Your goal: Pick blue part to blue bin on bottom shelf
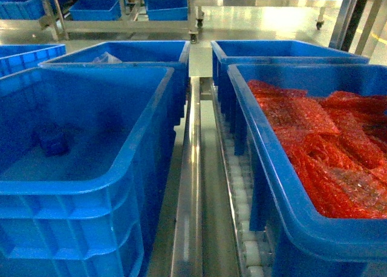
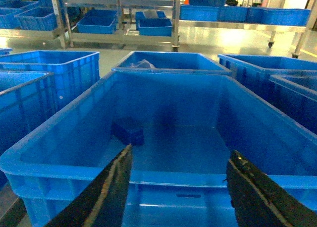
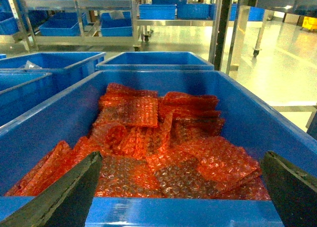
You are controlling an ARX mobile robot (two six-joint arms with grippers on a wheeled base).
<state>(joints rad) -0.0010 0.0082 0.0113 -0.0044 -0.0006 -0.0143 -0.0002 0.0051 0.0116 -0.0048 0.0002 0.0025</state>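
The blue part (image 1: 53, 141) (image 2: 128, 131), a small dark-blue block, lies on the floor of the blue bin (image 1: 145, 129) (image 2: 64, 160), close to its left wall. The bin stands on the bottom shelf, whose steel rail (image 1: 187, 186) runs along its right side. My left gripper (image 2: 181, 150) hangs open just in front of the bin's near rim, empty, with the part beyond its left fingertip. My right gripper (image 3: 182, 155) is open and empty at the near rim of the crate of red bags (image 3: 163, 138). Neither gripper shows in the head view.
The crate with red bubble bags (image 1: 338, 138) fills the right side. White roller tracks (image 1: 242, 198) run beside the rail. Behind stand two more blue crates, one holding clear plastic wrap (image 1: 106, 58) and one plain (image 1: 284, 50). Racks with crates (image 1: 97, 8) stand across the aisle.
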